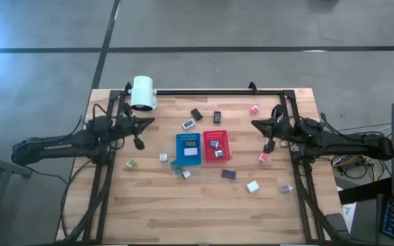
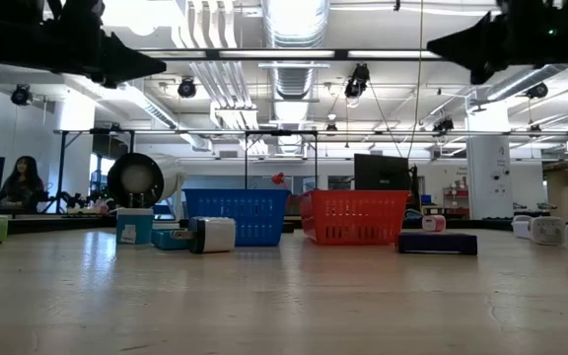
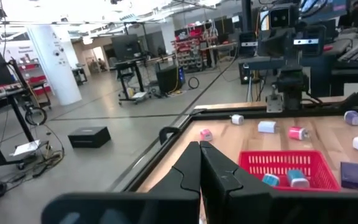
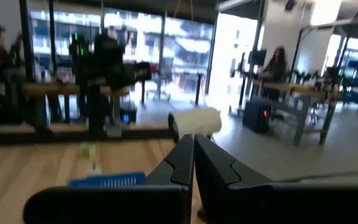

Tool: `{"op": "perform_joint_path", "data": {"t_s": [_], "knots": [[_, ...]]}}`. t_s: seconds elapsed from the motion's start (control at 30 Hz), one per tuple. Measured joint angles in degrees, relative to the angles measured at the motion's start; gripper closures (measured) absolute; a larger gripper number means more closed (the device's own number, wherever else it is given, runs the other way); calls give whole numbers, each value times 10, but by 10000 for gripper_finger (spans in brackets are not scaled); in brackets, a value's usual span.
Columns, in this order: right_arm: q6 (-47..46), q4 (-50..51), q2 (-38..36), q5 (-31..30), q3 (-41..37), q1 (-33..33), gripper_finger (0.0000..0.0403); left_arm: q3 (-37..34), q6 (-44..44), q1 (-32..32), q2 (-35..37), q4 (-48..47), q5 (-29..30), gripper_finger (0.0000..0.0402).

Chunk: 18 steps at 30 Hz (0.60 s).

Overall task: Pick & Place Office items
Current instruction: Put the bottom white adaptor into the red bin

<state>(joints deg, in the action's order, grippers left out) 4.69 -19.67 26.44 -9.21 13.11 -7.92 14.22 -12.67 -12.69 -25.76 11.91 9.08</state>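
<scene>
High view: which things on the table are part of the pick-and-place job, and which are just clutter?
Job:
- office items scattered on the table, e.g. pink one, black one, white one, green one
- blue tray, red tray, each already holding items

Not the job:
- white lamp head
- black frame

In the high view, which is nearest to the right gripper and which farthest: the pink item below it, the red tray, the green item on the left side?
From the right gripper, which is shut:
1. Pink item, just below it, right side.
2. Red tray, table middle.
3. Green item, far left side.
</scene>
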Motion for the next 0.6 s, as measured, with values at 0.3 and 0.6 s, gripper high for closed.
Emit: {"op": "perform_joint_path", "data": {"t_s": [0.3,0.6], "knots": [[-23,181,143,-33,142,-40,394,-2,-7,0,-13,-3,0,391],[-49,595,333,-23,401,-216,394,-4,-7,0,-13,-3,0,394]]}}
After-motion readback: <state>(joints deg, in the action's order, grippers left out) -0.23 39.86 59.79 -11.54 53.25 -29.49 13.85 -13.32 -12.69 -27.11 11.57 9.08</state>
